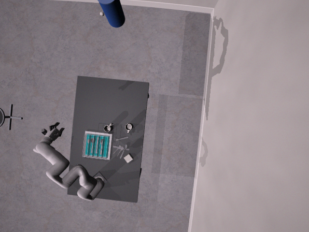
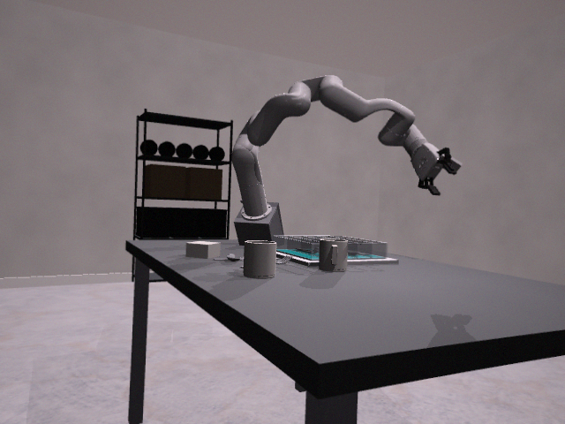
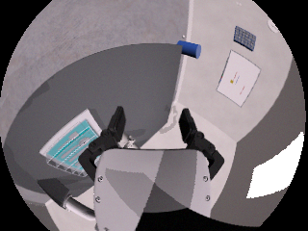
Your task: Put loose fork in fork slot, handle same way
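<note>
Hanging off the table's edge, my gripper is spread wide and empty, well away from the tray. Loose cutlery, presumably including my fork, lies just beside it, so I must swing over

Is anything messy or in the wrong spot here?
Yes. Some cutlery lies scattered on the table beside the tray instead of in its slots. Also, the open, empty gripper hangs out past the table's edge, over the floor and away from the cutlery.
</note>
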`<state>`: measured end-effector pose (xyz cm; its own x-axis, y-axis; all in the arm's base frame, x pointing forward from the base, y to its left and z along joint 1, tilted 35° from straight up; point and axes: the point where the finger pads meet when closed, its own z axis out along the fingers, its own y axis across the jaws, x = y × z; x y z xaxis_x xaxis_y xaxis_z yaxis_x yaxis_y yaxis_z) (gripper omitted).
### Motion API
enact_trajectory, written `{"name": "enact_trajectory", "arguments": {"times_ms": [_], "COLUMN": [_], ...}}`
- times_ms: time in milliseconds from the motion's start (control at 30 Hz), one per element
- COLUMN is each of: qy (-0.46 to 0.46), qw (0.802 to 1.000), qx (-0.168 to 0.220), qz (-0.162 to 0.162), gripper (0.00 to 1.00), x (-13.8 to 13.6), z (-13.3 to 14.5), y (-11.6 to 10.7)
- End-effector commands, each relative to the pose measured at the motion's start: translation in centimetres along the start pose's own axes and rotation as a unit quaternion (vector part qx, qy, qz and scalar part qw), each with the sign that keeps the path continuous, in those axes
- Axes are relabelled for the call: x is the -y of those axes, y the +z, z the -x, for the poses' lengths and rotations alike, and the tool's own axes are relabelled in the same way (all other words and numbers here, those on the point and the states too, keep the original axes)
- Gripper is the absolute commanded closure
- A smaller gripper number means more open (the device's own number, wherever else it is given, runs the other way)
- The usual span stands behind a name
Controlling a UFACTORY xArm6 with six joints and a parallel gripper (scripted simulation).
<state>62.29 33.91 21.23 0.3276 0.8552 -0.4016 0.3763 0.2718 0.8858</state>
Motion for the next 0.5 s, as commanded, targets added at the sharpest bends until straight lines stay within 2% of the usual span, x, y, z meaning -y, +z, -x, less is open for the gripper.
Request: {"name": "enact_trajectory", "arguments": {"times_ms": [0,100,167,200,400,433,467], "qy": [0.005,0.04,0.096,0.136,0.236,0.272,0.272], "qw": [1.0,0.999,0.993,0.987,0.961,0.948,0.948], "qx": [0.0,0.011,0.03,0.043,0.081,0.098,0.098], "qz": [-0.001,-0.022,-0.054,-0.075,-0.12,-0.132,-0.132], "gripper": [0.0,0.0,0.0,0.0,0.0,0.0,0.0], "x": [-0.2,-0.1,0.2,0.5,1.4,1.9,1.9], "z": [0.2,2.4,5.9,7.3,13.6,14.8,14.8], "y": [0.0,1.5,3.5,4.1,6.7,6.9,6.9]}}
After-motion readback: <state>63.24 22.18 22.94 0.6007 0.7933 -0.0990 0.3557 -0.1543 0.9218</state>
